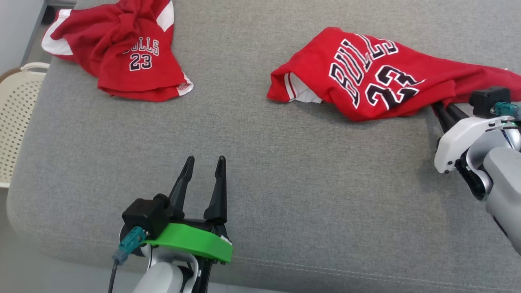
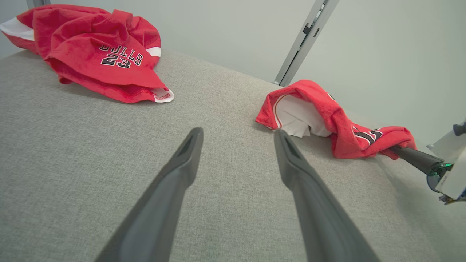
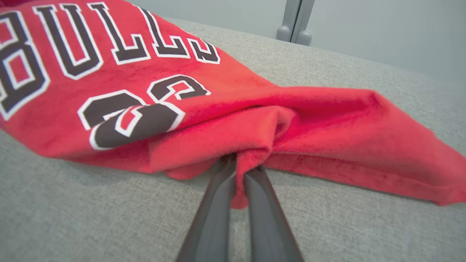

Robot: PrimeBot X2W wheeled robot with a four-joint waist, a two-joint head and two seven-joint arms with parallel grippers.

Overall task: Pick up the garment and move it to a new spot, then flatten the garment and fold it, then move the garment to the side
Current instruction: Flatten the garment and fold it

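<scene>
A red jersey [image 1: 366, 77] lettered BULLS 23 lies rumpled on the grey cushion at the right. My right gripper [image 1: 437, 106] is shut on the jersey's near edge; in the right wrist view the red cloth [image 3: 251, 145] is pinched between the two fingers [image 3: 214, 214]. The left wrist view shows the same jersey [image 2: 338, 123] with its white inside showing and the right gripper's finger [image 2: 415, 158] reaching into it. My left gripper [image 1: 204, 165] hovers open over bare cushion near the front, well to the left of the jersey, its fingers [image 2: 174, 182] spread with nothing between them.
A second red BULLS 23 garment [image 1: 122, 49] lies crumpled at the cushion's far left corner, also seen as a heap [image 2: 94, 54] in the left wrist view. A cream slatted basket [image 1: 16, 118] stands beside the cushion's left edge. A pale wall and metal post [image 2: 302, 40] are behind.
</scene>
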